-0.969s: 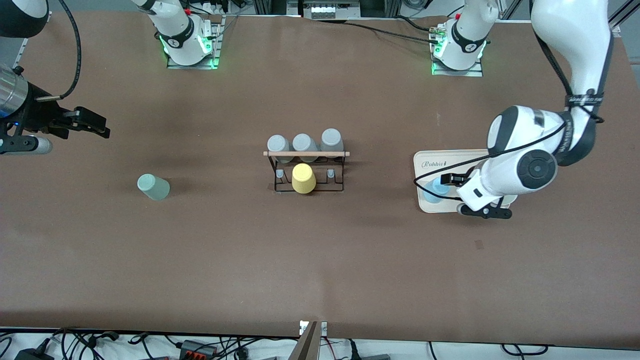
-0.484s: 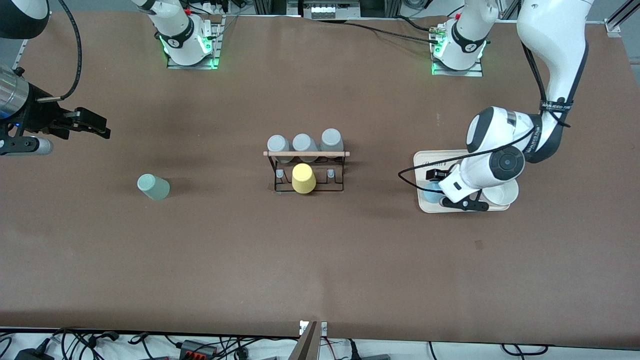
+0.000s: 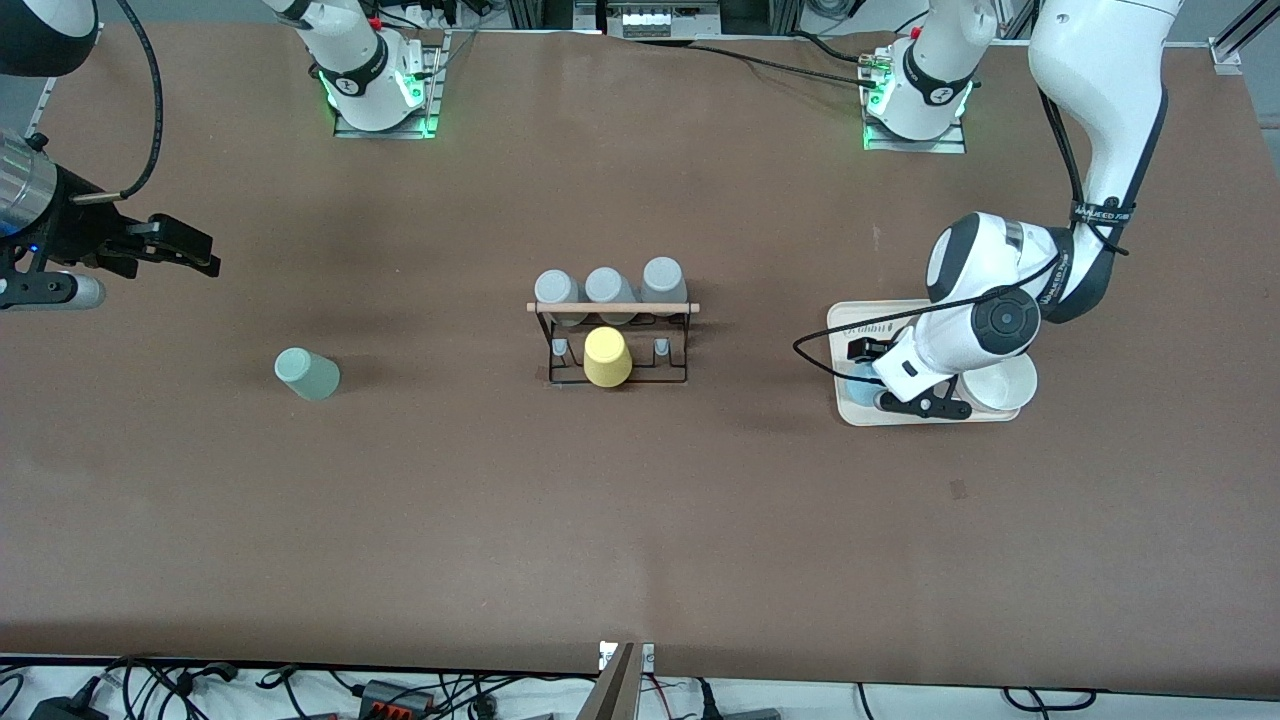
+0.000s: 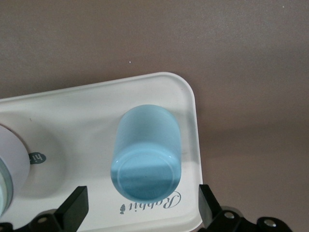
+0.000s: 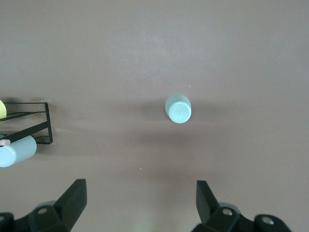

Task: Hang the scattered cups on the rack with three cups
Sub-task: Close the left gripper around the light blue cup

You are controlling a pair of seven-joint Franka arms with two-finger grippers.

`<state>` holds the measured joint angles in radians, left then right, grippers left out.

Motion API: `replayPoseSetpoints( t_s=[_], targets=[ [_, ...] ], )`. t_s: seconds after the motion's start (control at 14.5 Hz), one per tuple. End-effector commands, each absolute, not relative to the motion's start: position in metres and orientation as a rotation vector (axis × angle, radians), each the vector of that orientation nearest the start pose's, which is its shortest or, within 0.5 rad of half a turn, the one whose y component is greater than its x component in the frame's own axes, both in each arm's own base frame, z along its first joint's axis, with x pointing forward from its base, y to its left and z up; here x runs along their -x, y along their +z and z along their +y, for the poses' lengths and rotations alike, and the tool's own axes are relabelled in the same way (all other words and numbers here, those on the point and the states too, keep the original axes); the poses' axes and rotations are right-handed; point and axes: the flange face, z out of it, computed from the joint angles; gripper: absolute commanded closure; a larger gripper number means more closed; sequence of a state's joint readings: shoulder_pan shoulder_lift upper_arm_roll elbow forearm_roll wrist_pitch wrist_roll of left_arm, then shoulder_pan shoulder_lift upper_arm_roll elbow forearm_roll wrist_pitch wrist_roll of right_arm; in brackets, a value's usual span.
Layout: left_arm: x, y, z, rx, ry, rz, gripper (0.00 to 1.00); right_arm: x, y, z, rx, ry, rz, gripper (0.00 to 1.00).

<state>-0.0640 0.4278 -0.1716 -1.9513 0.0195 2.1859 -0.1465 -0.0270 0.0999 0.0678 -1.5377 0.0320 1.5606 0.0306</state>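
The brown table point(image 3: 640, 520) carries everything, and the rack point(image 3: 612, 340) at its middle is the landmark: three grey cups point(image 3: 608, 288) sit on its top row and a yellow cup point(image 3: 606, 358) sits on the middle lower peg, leaving a bare peg on each side of it. Toward the left arm's end of the table from the rack lies the cream tray point(image 3: 845, 410), and the light blue cup point(image 4: 147, 152) stands bottom-up on it, in the tray's corner nearest the rack and close to two of its rims, with a white bowl point(image 3: 1000, 385) farther from the rack on the same tray. The left end effector point(image 3: 872, 372) hangs low just over this cup with its fingers spread wide and nothing in them; in the left wrist view the cup sits between the two fingertips point(image 4: 72, 208), its long axis upright. That alignment is what the coming grasp seems to turn on (the rims beside the cup leave little room for a finger). The mint-green cup point(image 3: 307, 374) stands alone toward the right arm's end of the table from the rack, with bare table all round. The right end effector point(image 3: 190, 248) waits high over that end, spread wide and empty.
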Motion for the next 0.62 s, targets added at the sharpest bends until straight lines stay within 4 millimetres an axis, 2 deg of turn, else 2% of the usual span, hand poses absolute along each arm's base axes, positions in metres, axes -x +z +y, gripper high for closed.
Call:
replayPoseSetpoints(
  t_s=[0.0, 0.28, 0.35, 0.42, 0.48, 0.55],
  targets=[
    [-0.580, 0.242, -0.137, 3.167, 0.273, 0.132, 0.00, -0.577, 0.586, 0.022, 3.113, 0.113, -0.023, 0.00],
    [-0.580, 0.236, -0.137, 3.171, 0.264, 0.131, 0.00, -0.579, 0.583, 0.022, 3.112, 0.123, -0.027, 0.00],
    [-0.581, 0.235, -0.137, 3.172, 0.259, 0.131, 0.02, -0.581, 0.576, 0.022, 3.111, 0.139, -0.027, 0.00],
    [-0.582, 0.236, -0.137, 3.174, 0.250, 0.130, 0.15, -0.583, 0.573, 0.022, 3.110, 0.149, -0.027, 0.00],
    [-0.581, 0.236, -0.138, 3.174, 0.249, 0.133, 0.34, -0.587, 0.564, 0.022, 3.110, 0.165, -0.027, 0.00],
    [-0.581, 0.235, -0.138, 3.172, 0.251, 0.134, 0.45, -0.589, 0.558, 0.021, 3.111, 0.175, -0.020, 0.00]
  ],
)
